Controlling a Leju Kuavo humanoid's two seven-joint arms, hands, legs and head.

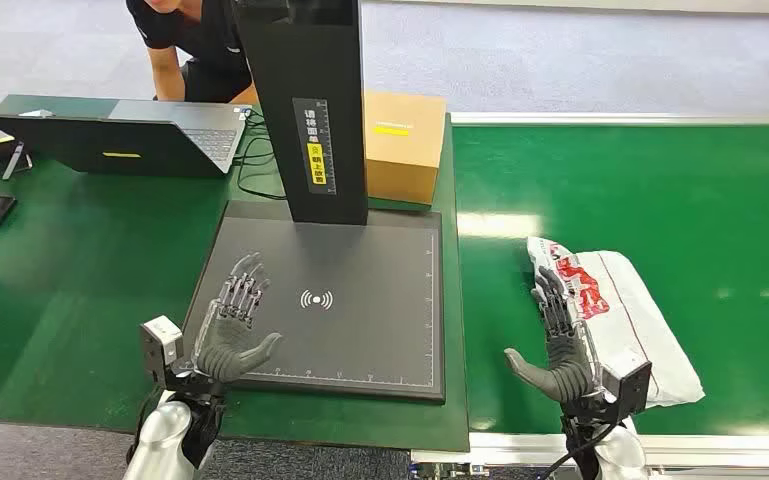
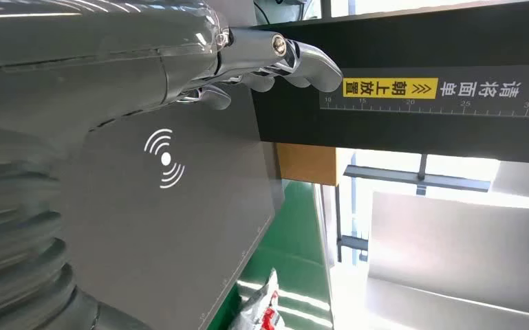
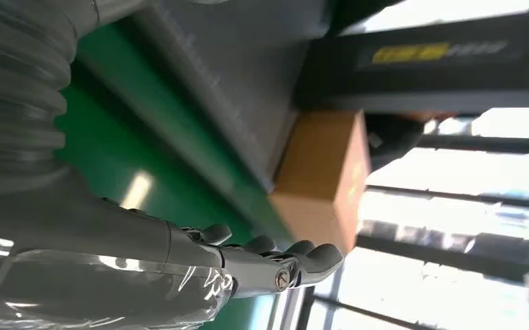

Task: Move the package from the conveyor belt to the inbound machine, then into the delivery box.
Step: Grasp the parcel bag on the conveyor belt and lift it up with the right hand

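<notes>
Package point(image 1: 615, 310): flat on the conveyor belt point(image 1: 720, 190), near its front edge.
Right hand point(image 1: 560, 345): fingers apart, empty, beside the package's inner edge.
Left hand point(image 1: 235, 325): spread, empty, over the inbound machine point(image 1: 380, 330) plate.
Advice: slide fingers under the package's edge, then close.

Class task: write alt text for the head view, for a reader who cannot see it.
A white package lies on the green conveyor belt, the robot's open right hand at its edge. The open left hand hovers over the dark scanner pad; a cardboard box stands behind.

We see grey carpeted floor point(image 1: 580, 60) across upper frame, green-topped table point(image 1: 70, 290) at left, bright windows point(image 3: 454, 172) in wrist views.
</notes>
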